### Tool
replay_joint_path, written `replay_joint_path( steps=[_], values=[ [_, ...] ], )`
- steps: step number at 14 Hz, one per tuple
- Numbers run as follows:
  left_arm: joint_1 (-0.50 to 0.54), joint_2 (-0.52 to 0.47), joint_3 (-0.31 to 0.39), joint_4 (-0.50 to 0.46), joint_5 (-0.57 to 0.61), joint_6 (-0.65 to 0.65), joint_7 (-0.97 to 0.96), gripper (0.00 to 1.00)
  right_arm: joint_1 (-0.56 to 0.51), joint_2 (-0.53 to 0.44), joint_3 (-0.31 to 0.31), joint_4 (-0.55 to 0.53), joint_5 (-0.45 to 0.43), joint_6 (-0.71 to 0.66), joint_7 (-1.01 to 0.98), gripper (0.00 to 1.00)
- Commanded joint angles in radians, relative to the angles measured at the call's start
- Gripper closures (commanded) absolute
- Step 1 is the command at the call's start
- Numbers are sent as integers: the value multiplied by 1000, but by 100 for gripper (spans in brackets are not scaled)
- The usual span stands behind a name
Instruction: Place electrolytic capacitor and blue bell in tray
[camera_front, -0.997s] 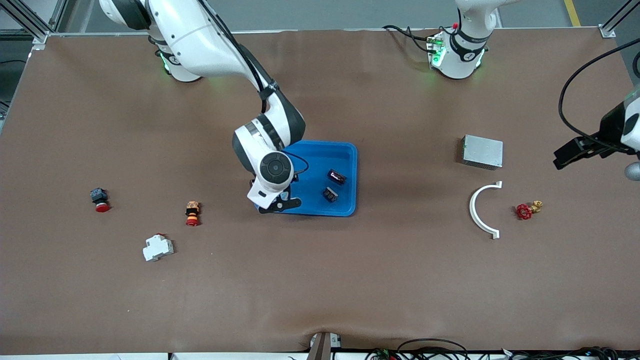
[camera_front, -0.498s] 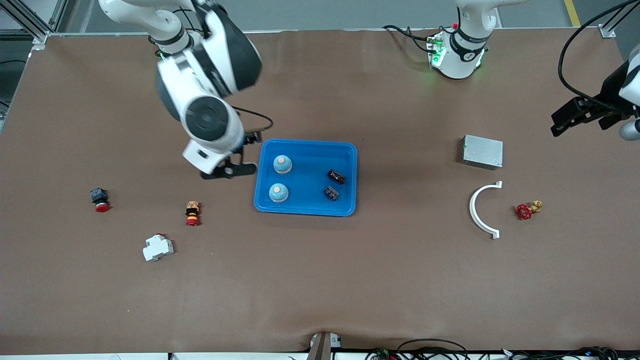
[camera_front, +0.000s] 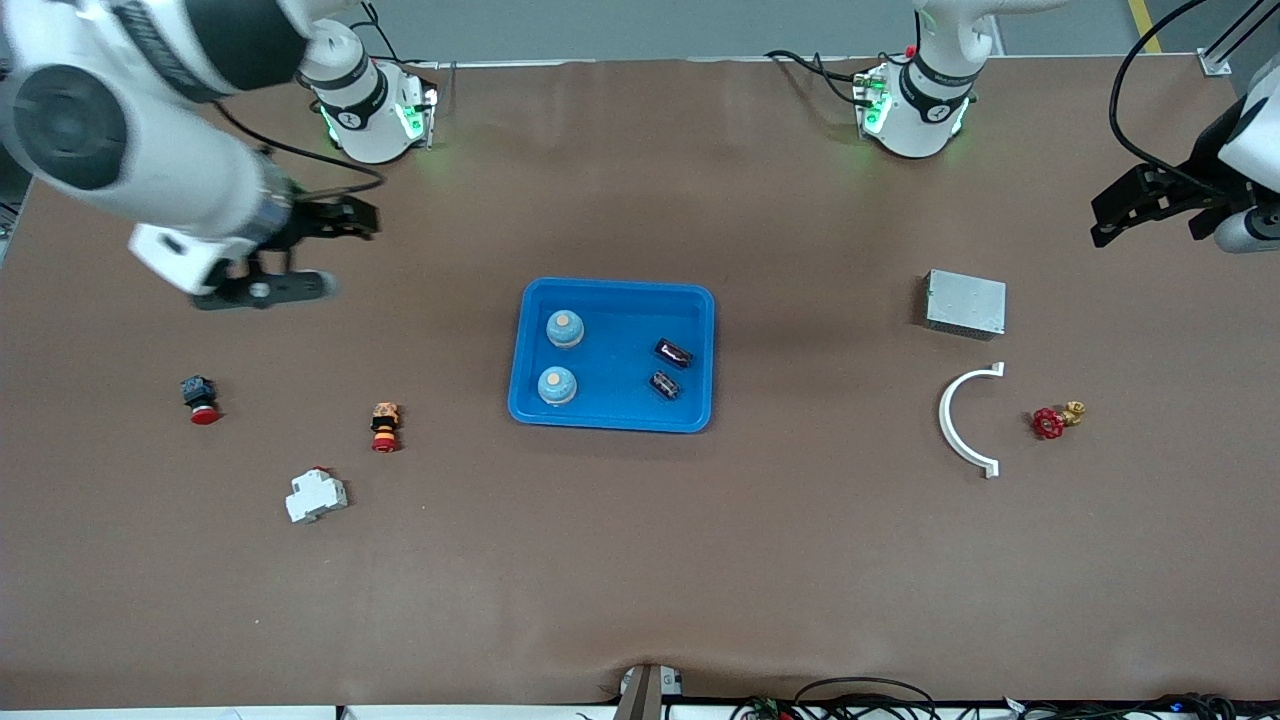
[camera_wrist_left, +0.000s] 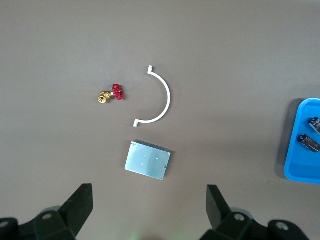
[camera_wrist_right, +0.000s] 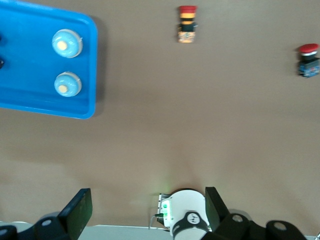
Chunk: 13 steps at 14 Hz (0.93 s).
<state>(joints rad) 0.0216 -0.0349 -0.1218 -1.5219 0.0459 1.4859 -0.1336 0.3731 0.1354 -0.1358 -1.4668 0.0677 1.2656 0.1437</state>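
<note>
- I find the blue tray (camera_front: 612, 355) at the middle of the desk (camera_front: 640, 560), its rim flat on the surface
- Two blue bells (camera_front: 565, 328) (camera_front: 556, 385) stand in the tray at the end toward the right arm, one nearer the front camera than the other, both domes up; that posture suits a release from above
- Two dark capacitors (camera_front: 673, 352) (camera_front: 664, 385) lie on their sides in the tray at the end toward the left arm, apart from each other and from the bells
- I judge the task complete as far as these views show: every named part sits inside the rim, none on it
- The right tool (camera_front: 290, 255) hangs over bare desk near the right arm's base, well apart from the tray; its jaws are spread and carry nothing, as its wrist view confirms
- The left tool (camera_front: 1145, 205) is raised over the left arm's end of the desk, above the grey metal box (camera_front: 965, 303); jaws spread, empty; this arm waits
- Items left outside the tray and not part of the job: a white curved bracket (camera_front: 965, 420), a red-handled valve (camera_front: 1055, 418), two red push buttons (camera_front: 198, 398) (camera_front: 385, 427) and a white block (camera_front: 316, 495)
- Neither tool stands over the tray, so I see no risk of knocking the contents
</note>
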Motion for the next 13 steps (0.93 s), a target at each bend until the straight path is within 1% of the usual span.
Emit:
replay_joint_path(
  steps=[1, 2, 3, 5, 7, 9, 10, 12, 13],
  values=[
    [30, -20, -30, -11, -18, -7, 17, 0, -109, -19, 15, -14, -17, 8, -70, 0],
    [31, -20, -32, -11, -18, -7, 6, 0, -135, -14, 16, 15, -41, 14, -85, 0],
    [28, -17, -32, -9, -17, -7, 3, 0, -172, -10, 19, 19, -64, 29, -90, 0],
    [26, -7, -32, -7, -17, 2, 2, 0, -238, -13, 27, 8, -54, 136, -92, 0],
    [24, -3, -32, -7, -17, 4, 2, 0, -304, -17, 41, -12, -45, 214, -90, 0],
    [26, -6, -51, -7, -14, 4, 2, 0, -331, -46, 45, -55, -42, 247, -101, 0],
    [26, -8, -56, -7, -12, 2, 2, 0, -338, -78, 48, -93, -43, 261, -101, 0],
    [26, -11, -56, -11, -12, 2, 2, 0, -371, -163, 93, -199, -45, 342, -101, 0],
    [27, -13, -58, -11, -12, 2, 3, 0, -391, -168, 116, -201, -45, 342, -101, 0]
  ],
)
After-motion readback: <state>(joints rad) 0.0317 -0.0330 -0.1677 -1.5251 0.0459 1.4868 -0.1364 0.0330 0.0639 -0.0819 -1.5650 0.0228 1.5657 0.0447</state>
